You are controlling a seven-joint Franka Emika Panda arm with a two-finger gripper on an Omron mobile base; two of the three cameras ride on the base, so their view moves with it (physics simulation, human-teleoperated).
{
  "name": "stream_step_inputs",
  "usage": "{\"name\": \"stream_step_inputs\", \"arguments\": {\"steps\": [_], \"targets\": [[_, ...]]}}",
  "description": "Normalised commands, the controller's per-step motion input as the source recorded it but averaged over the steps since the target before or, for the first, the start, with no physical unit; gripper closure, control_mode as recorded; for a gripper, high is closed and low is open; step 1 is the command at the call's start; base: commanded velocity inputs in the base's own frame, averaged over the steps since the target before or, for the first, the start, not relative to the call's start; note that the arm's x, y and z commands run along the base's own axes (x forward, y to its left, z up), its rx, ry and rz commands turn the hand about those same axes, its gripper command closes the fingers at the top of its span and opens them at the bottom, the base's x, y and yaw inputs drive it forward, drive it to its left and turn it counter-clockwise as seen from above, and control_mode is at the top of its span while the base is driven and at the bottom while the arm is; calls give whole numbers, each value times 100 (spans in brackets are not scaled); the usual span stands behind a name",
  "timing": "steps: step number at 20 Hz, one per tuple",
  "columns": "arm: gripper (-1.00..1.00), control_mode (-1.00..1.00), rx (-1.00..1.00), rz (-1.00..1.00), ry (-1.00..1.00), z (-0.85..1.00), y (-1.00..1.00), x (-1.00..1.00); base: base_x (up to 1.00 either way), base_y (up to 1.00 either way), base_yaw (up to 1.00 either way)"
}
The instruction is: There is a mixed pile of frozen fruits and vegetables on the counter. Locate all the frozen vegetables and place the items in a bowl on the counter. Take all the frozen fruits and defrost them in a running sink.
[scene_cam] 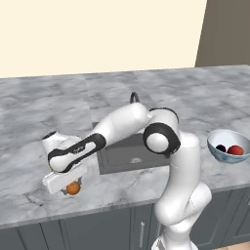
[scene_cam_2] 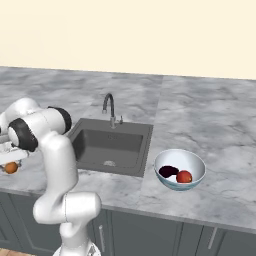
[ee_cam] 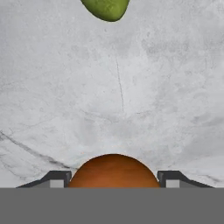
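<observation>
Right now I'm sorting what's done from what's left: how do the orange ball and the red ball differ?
The orange ball sits on the bare counter left of the sink, between the gripper fingertips; the red ball lies in the bowl right of the sink, beside the dark eggplant. The orange ball is matte orange-brown; the red ball looks shinier. Both are small and round.

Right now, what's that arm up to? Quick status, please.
Gripper low over counter, fingers either side of orange ball. Green fruit lies beyond. Eggplant, red ball in bowl. Nothing blocking.
</observation>
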Motion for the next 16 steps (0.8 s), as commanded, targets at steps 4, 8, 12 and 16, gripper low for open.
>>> {"name": "stream_step_inputs", "arguments": {"steps": [4,8,12,16], "targets": [[100,-100,-6,-20,5,48,-68,12,0,0,0],[100,-100,-2,-15,0,40,-70,13,0,0,0],[100,-100,1,-16,-8,5,-73,19,0,0,0],[100,-100,10,-11,-21,1,-71,33,0,0,0]]}}
